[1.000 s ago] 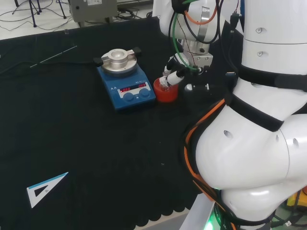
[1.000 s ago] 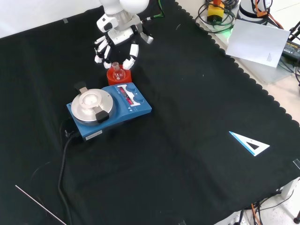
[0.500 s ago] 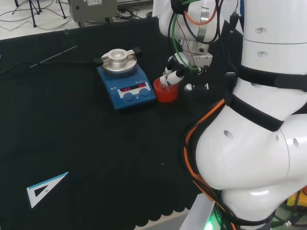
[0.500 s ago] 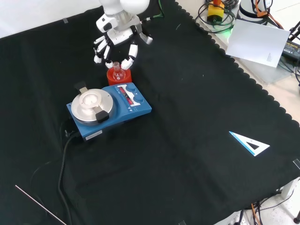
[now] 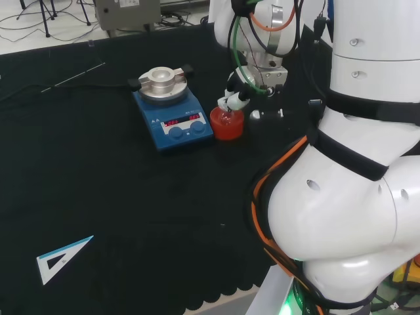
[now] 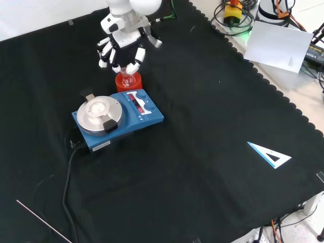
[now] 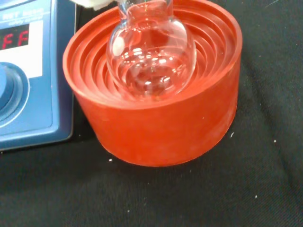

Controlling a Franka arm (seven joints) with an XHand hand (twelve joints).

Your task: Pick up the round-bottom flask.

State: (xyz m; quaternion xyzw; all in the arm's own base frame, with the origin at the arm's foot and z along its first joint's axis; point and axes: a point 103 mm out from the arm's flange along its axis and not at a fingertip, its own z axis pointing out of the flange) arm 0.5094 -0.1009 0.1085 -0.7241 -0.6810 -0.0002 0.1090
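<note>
The round-bottom flask is clear glass, and its bulb sits low inside the red ribbed stand. In the front view the flask stands just behind the blue hotplate, with the hand directly over it. The fingertips are curled in against the flask's neck. The head view shows the fingers closed at the neck above the red stand. A white finger part lies beside the neck in the wrist view. Whether the bulb still touches the stand cannot be told.
A blue hotplate stirrer with a round metal top stands right against the stand, its cable trailing over the cloth. A set square lies near the cloth's scalloped edge. A thin rod lies at the lower left of the front view.
The fingers, spread around the flask before, have closed in on its neck. The hand has also shifted slightly towards the top of both the front view and the head view.
</note>
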